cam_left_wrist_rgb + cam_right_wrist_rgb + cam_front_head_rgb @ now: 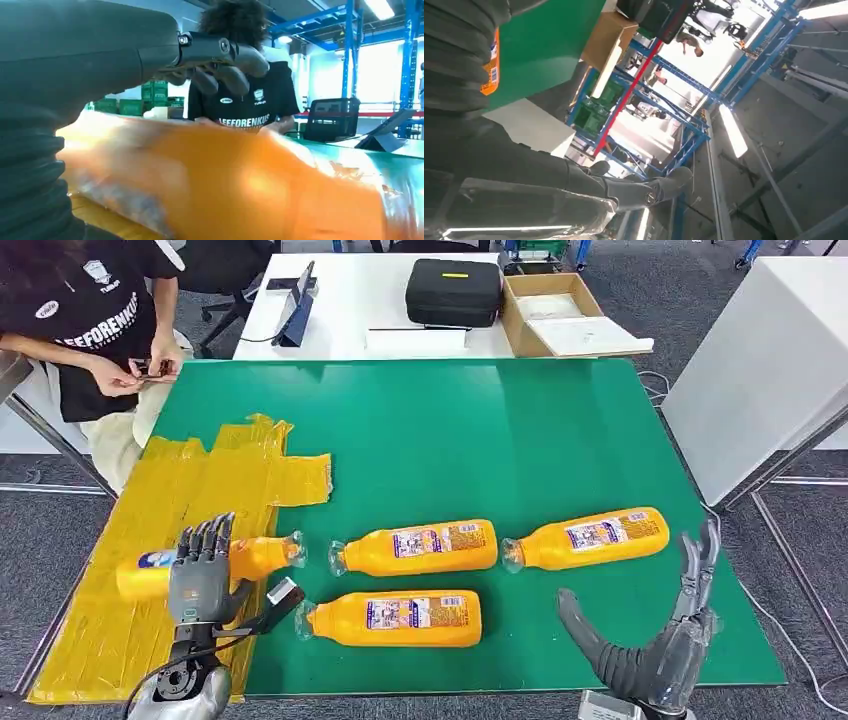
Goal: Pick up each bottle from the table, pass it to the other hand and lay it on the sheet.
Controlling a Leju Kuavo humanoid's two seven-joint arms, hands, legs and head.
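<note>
Nearest me, my left hand point(203, 575) is held open in front of the bottle on the sheet point(255, 557), fingers raised before its middle; they don't grip it. The hand hides the bottle's mid-body, and in the left wrist view the bottle point(235, 185) is a blurred orange mass under the fingers point(220, 55). It lies on its side on the yellow sheet point(150, 540), its cap end reaching the sheet's edge.

My right hand point(660, 625) hangs at the near right edge of the green counter point(450, 430), fingers spread and holding nothing — its wrist is cut off by the frame.

Just ahead lies the near bottle point(395, 618) on its side. Beyond it are the middle bottle point(418, 548) and the right bottle point(590, 537), end to end, all apart from each other.

Farther back, a person point(95, 315) sits at the far left corner, cut off at the top.
</note>
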